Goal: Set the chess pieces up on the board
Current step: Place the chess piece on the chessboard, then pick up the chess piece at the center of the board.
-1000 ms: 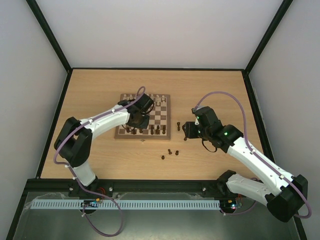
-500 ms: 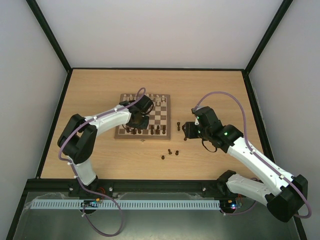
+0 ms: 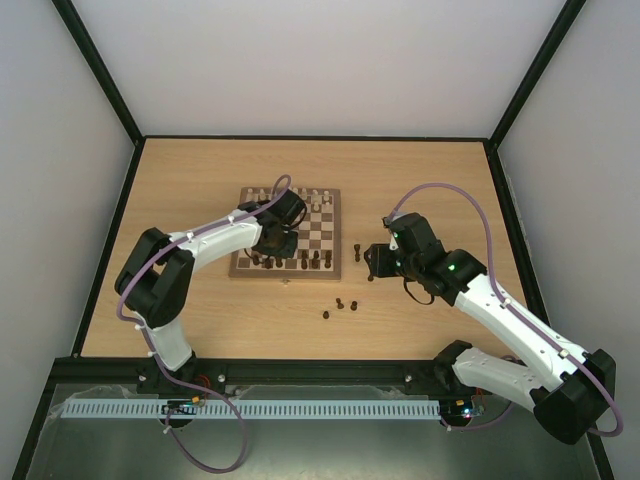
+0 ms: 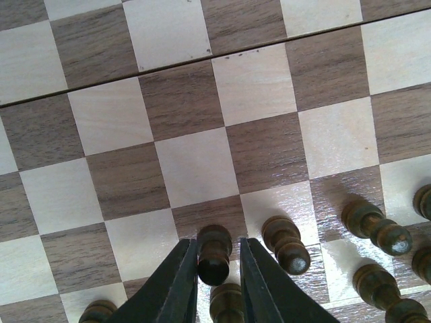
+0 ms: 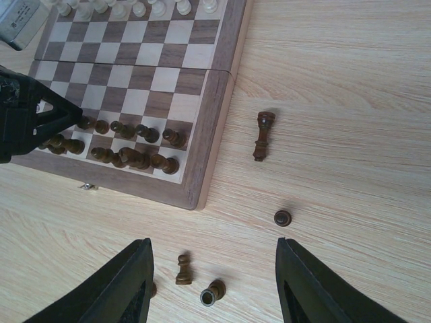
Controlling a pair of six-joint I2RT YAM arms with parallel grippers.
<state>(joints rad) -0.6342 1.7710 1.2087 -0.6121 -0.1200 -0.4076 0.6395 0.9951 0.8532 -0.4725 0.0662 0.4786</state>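
Note:
My left gripper (image 3: 272, 243) is low over the board's (image 3: 300, 225) near rows. In the left wrist view its fingers (image 4: 217, 242) flank a dark brown pawn (image 4: 214, 259) that stands on a dark square. The left finger lies against the pawn, and a thin gap shows at the right finger. More dark chess pieces (image 4: 286, 242) stand close by, one just behind the pawn (image 4: 225, 303). My right gripper (image 3: 370, 262) hovers open over the bare table right of the board, with nothing between its fingers (image 5: 212, 243). Loose dark pieces lie under it: a tall one (image 5: 264, 134), and pawns (image 5: 283, 217) (image 5: 183, 269) (image 5: 214, 293).
Cream-white chessmen (image 5: 138, 8) line the board's far edge. Two rows of dark pieces (image 5: 135, 158) crowd the near edge next to the brown border (image 5: 215, 121). The loose pawns (image 3: 340, 303) lie on the table between the board and the arm bases. Black frame posts bound the table.
The left arm has shifted slightly over the near rows and its jaws have eased apart a little around the pawn. The right arm has not moved.

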